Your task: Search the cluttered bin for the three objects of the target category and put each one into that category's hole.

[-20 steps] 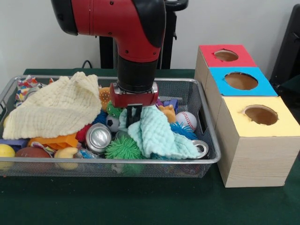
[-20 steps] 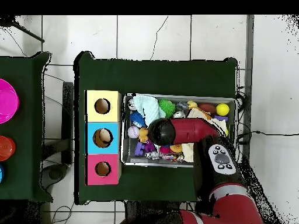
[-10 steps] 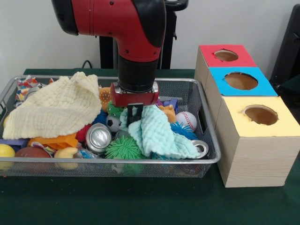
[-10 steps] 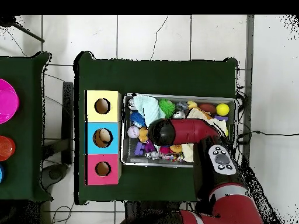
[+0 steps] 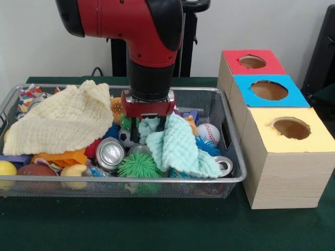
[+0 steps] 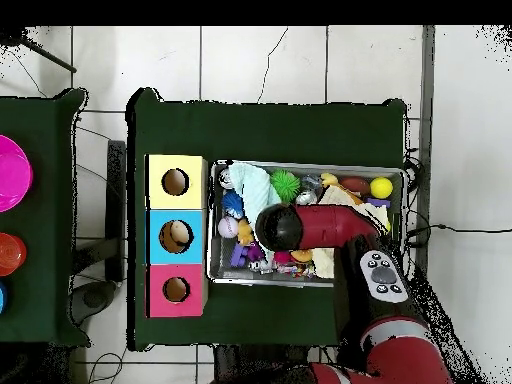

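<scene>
A dark green cloth (image 5: 157,225) covered the table, which stood on a pale tiled floor (image 6: 260,60) crossed by thin cables; a plain light wall rose behind.

At the left of the front view, the wire bin (image 5: 125,180) reached the picture's edge, its left end cut off. A cream cloth (image 5: 63,123) lay heaped over that end and hid whatever sat beneath it. Below it showed an orange piece (image 5: 60,156), a yellow ball (image 5: 6,168) and a brown ball (image 5: 35,170). Toward the middle lay a silver can (image 5: 109,152) and a green spiky ball (image 5: 137,164).

The gripper (image 5: 148,127) hung low in the bin's centre, its jaws wide open at the upper fold of a mint cloth (image 5: 180,149), which draped down to the right. The cloth and the arm (image 5: 149,47) concealed the toys behind. A baseball (image 5: 208,134) and a second can (image 5: 224,165) peeked out beside the cloth, near the bin's right wall.

Just right of the bin stood three wooden boxes in a row with holes on top: yellow (image 5: 290,128), blue (image 5: 269,90), red (image 5: 252,61). Bare cloth lay open along the front.
</scene>
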{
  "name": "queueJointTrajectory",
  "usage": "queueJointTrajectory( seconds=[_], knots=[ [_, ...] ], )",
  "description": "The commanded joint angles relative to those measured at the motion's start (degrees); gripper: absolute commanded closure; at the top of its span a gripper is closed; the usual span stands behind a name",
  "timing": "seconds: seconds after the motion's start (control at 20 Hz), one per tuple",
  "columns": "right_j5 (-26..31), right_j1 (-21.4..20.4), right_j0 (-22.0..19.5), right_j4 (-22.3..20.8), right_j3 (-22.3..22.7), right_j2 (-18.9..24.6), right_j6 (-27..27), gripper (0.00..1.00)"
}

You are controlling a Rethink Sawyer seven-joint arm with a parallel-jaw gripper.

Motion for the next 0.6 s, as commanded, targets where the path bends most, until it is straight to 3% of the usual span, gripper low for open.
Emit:
queueJointTrajectory(
  seconds=[0.05, 0.6],
  knots=[
    [-3.38, 0.54, -1.98, 1.22, 6.5, 0.09, 8.64, 0.0],
    [-4.31, -0.67, -0.85, 2.65, 12.33, -0.82, 10.5, 0.0]
  ],
)
